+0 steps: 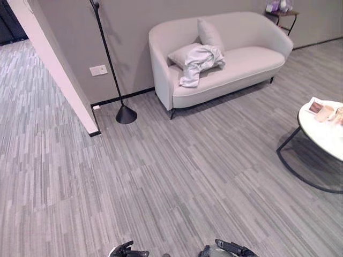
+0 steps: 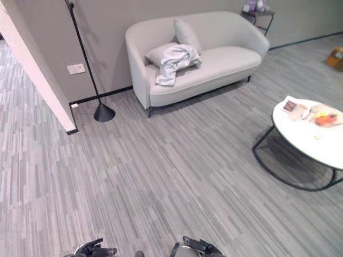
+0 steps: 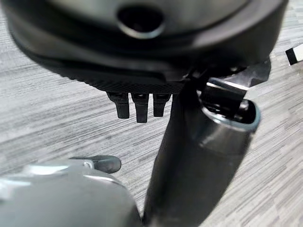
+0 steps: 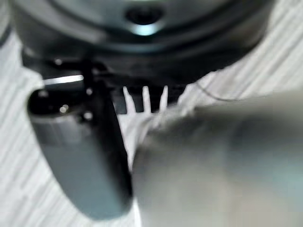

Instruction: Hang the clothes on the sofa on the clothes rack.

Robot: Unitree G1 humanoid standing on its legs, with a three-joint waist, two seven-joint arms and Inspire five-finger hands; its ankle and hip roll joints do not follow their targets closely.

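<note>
Across the room, on the pale sofa [image 1: 225, 59], lies the garment [image 1: 199, 63], a light grey, crumpled piece. It rests on a cushion [image 1: 182, 53] at the sofa's left end, and one part of it hangs down onto the seat. A second cushion [image 1: 210, 33] leans against the backrest just beside it. Near the sofa's left arm a black pole on a cone base [image 1: 126, 114] stands by the wall; I judge this may be the rack, though its top is out of sight.

Both hands are low and far from the garment. The left hand [image 1: 127, 250] shows at the bottom edge of the head views, and in its wrist view the fingers hang straight and relaxed, holding nothing. The right hand [image 1: 231, 248] is beside it, also with the fingers loose and empty.

The step in hand, I think, is the approach. The floor [image 1: 177, 171] between robot and sofa is free, but the round white table [image 1: 328, 136] with small items stands to the right, so the path should keep to the left of it. It would be wise to stop in front of the sofa's left end and reach for the raised bulk of the cloth on the cushion, not the lower end, so that the cushion is not dragged along.
</note>
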